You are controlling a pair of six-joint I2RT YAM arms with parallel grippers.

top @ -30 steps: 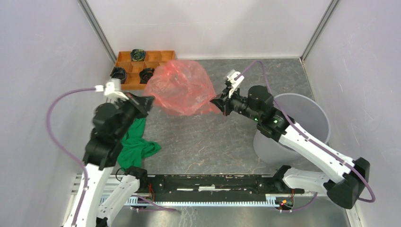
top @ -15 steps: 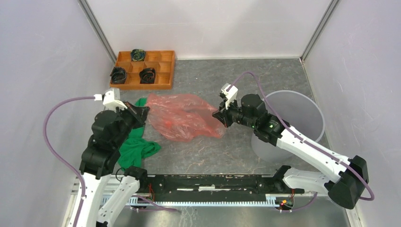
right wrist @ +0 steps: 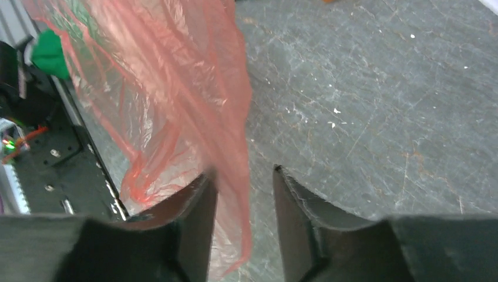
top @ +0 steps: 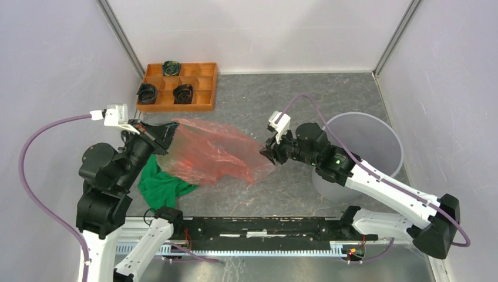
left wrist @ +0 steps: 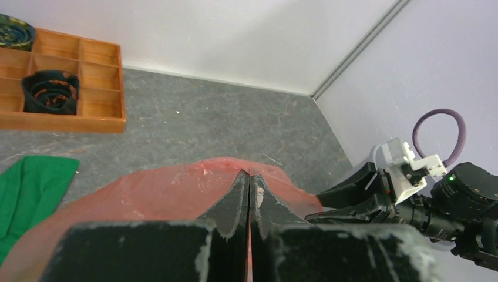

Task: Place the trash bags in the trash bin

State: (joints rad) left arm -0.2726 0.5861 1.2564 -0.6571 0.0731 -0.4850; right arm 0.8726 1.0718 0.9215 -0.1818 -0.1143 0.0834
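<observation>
Along the near edge of the table (top: 293, 100) runs the black rail (top: 258, 226) that carries both arm bases. Just beyond it, toward the near left corner, lies a crumpled green cloth (top: 161, 182).

Above the cloth's far end, the left gripper (top: 166, 134) has its jaws pressed together on the left edge of the red-orange bag (top: 211, 155). In the left wrist view the two fingers meet with no gap and the red film bunches up around their tips. From there the bag spreads rightward across the middle of the table, left of centre, as a wide, wrinkled, glossy sheet. Its left part overlaps the cloth in the overhead view.

At the bag's right end is the right gripper (top: 264, 154), whose jaws stand partly apart. In the right wrist view a fold of the film hangs in the gap, lying close against one finger and clear of the other (so nothing is pinched there).

To the right, near the table's right edge, stands the trash bin (top: 393, 141), upright and pale grey, with the right forearm crossing over its left side. The bag is wholly outside it, to its left.

In the far left corner sits the wooden tray (top: 199, 70), with black rolls (top: 183, 93) in three of its compartments.
</observation>
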